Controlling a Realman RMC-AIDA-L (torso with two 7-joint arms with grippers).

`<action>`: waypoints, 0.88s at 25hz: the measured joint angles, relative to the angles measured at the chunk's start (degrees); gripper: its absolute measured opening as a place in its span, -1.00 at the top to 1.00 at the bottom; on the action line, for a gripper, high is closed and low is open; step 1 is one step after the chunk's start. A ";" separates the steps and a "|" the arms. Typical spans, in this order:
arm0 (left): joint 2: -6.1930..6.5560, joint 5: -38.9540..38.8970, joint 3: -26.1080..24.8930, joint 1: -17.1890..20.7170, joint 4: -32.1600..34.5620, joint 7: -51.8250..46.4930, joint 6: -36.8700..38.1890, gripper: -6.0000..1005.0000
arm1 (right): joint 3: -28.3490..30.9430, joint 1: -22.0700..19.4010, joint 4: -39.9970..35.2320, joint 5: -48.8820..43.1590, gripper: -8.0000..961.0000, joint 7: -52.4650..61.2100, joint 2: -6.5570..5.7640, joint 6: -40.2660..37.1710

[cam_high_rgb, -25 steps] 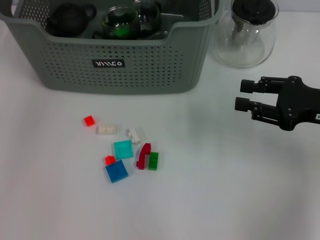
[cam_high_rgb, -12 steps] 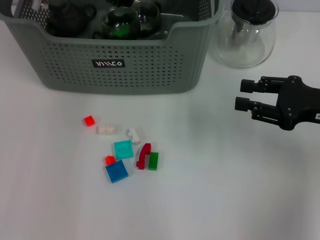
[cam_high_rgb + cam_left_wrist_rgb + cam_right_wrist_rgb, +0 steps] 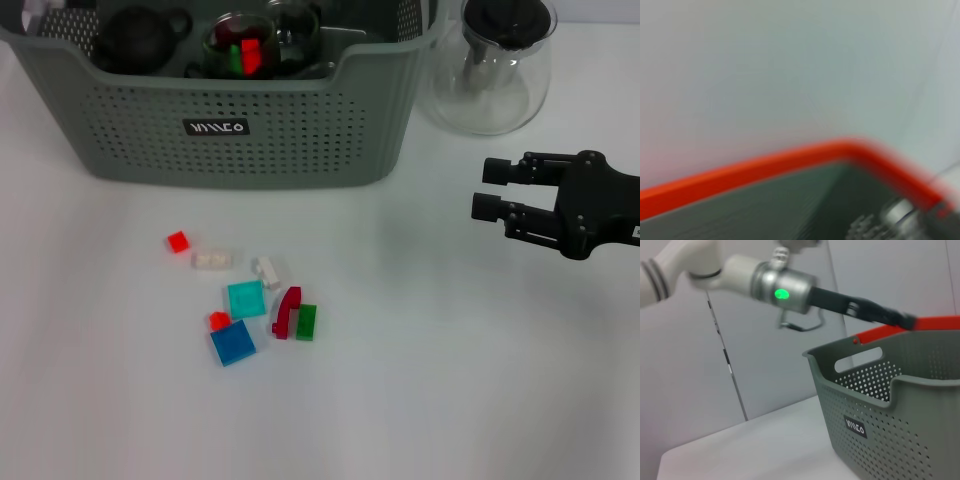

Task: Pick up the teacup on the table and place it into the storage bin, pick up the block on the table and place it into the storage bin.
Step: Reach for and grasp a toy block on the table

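The grey-green storage bin (image 3: 250, 130) stands at the back of the table, and also shows in the right wrist view (image 3: 900, 415). Inside it a glass teacup (image 3: 228, 30) holds red and green pieces. Several blocks lie loose on the table before the bin, among them a blue block (image 3: 233, 343), a teal block (image 3: 246, 298), a dark red block (image 3: 288, 311) and a green block (image 3: 306, 321). My right gripper (image 3: 486, 190) hovers open and empty at the right, well away from the blocks. My left gripper (image 3: 901, 318) reaches over the bin's far side.
A black teapot (image 3: 135, 38) and a second glass cup (image 3: 296, 22) sit in the bin. A glass carafe with a black lid (image 3: 492, 62) stands right of the bin. An orange-red rim (image 3: 935, 322) runs behind the bin.
A red piece now shows beside the green one in the glass teacup. The bit of left arm at the bin's back left corner has moved a little. The right gripper has not moved.
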 joint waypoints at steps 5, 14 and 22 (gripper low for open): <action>-2.77 -28.40 -11.59 12.76 0.86 23.35 20.96 -0.30 | 0.17 -0.17 0.02 0.01 -0.06 0.00 0.13 -0.04; -4.87 -24.00 -25.27 26.13 -12.64 62.37 41.76 -0.29 | 0.09 -0.26 0.10 0.02 -0.06 0.00 0.32 0.05; -4.91 -3.31 -31.35 27.67 -28.72 86.42 34.97 -0.28 | 0.22 -0.40 0.10 0.02 -0.06 0.20 0.45 0.07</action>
